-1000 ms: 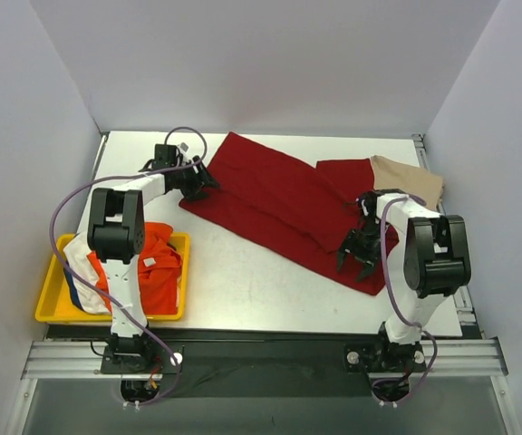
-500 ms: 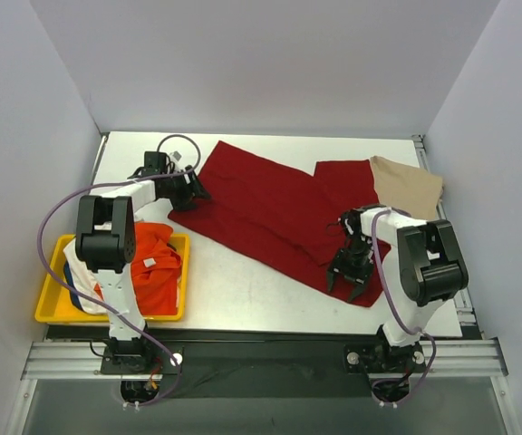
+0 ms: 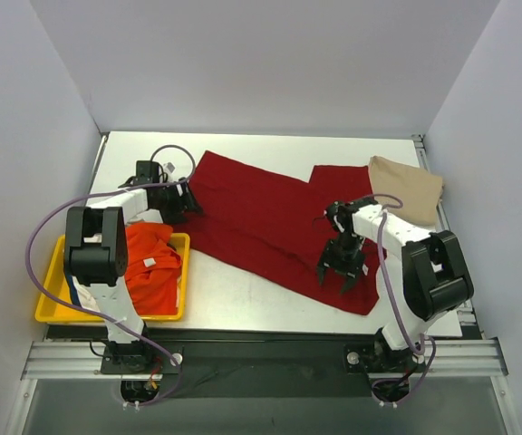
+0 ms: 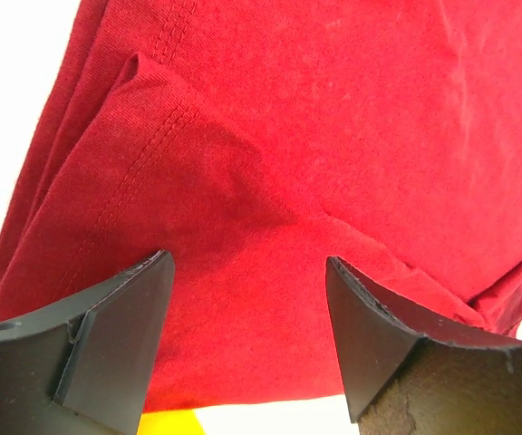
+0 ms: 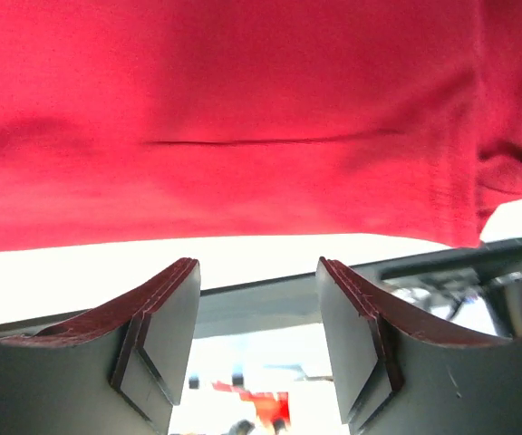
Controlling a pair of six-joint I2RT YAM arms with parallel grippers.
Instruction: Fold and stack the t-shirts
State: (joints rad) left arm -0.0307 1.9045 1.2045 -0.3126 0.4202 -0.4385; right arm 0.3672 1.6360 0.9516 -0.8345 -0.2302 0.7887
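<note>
With my left hand (image 4: pixel 247 263) and right hand (image 5: pixel 256 265) both spread and empty, the dark red t-shirt (image 4: pixel 315 136) just ahead of their fingertips, closing unevenly could pinch a single layer and skew the fold.

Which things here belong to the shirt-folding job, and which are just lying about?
Job:
- dark red t-shirt
- tan t-shirt
- orange t-shirt

Lying about:
- yellow tray under the orange t-shirt

Left hand (image 3: pixel 187 201) wider apart and, with right hand (image 3: pixel 335 275) and dark red t-shirt (image 3: pixel 261 217), farther left.
</note>
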